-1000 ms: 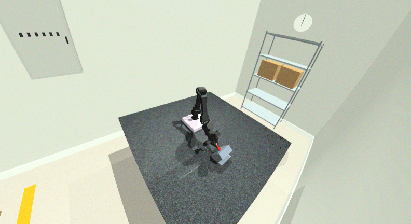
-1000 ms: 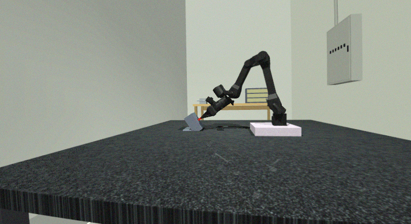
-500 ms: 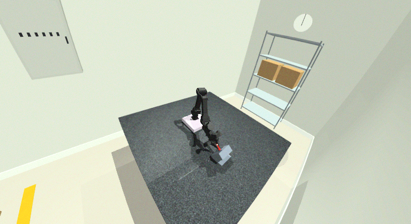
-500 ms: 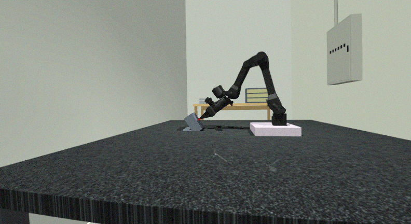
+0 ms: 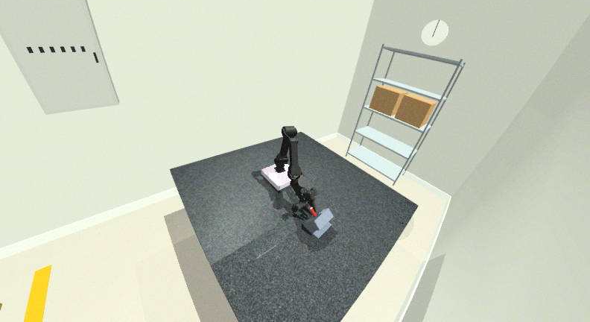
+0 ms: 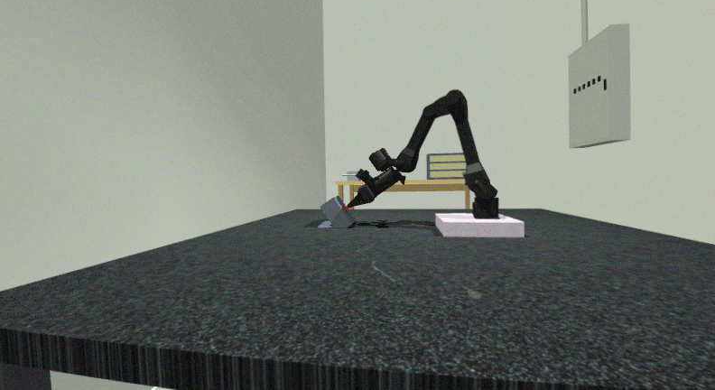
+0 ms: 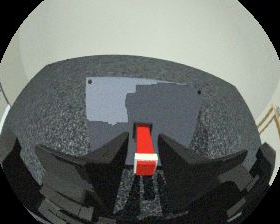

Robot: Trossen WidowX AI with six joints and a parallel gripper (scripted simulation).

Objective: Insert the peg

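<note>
Nearest the wrist camera, we see the pincer (image 7: 145, 163) parted, its dark fingers standing off both flat sides of the red peg (image 7: 145, 151) with a gap on each, gripping nothing. Beyond them, the peg's far end sits in the hole of the grey sloped panel (image 7: 111, 103). Past that, the panel rests on the dark speckled table (image 6: 349, 297), well apart from the arm's white base plate (image 6: 478, 225)

A metal shelf rack (image 5: 402, 113) holding two cardboard boxes (image 5: 402, 106), a round wall clock (image 5: 434, 32), a grey wall cabinet (image 5: 55, 51), a wooden bench (image 6: 404, 185) behind
</note>
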